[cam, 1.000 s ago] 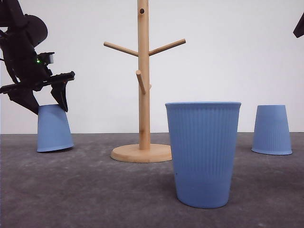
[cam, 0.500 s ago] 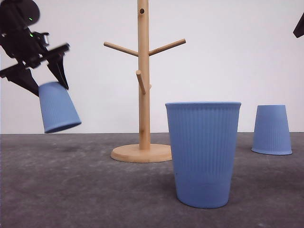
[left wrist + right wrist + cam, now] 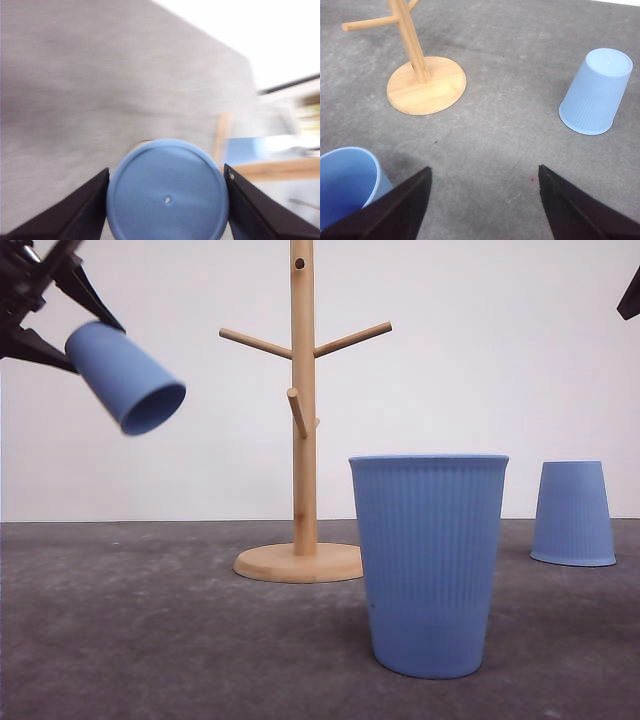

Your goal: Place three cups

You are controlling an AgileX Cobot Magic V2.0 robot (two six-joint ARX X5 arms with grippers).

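Front view: left tool lifts a tilted cup

Front view puts the left tool (image 3: pixel 45 305) high at the left, pinching one light-blue cup (image 3: pixel 125 377) clear of the grey surface (image 3: pixel 180 640), mouth angled down toward the wooden rack (image 3: pixel 302 420). Its fingers (image 3: pixel 80 212) press the base from both sides. A second cup (image 3: pixel 428 565) stands upright nearest the camera; a third (image 3: pixel 572 512) sits inverted far right. The right tool (image 3: pixel 485 205) hangs spread above bare surface.
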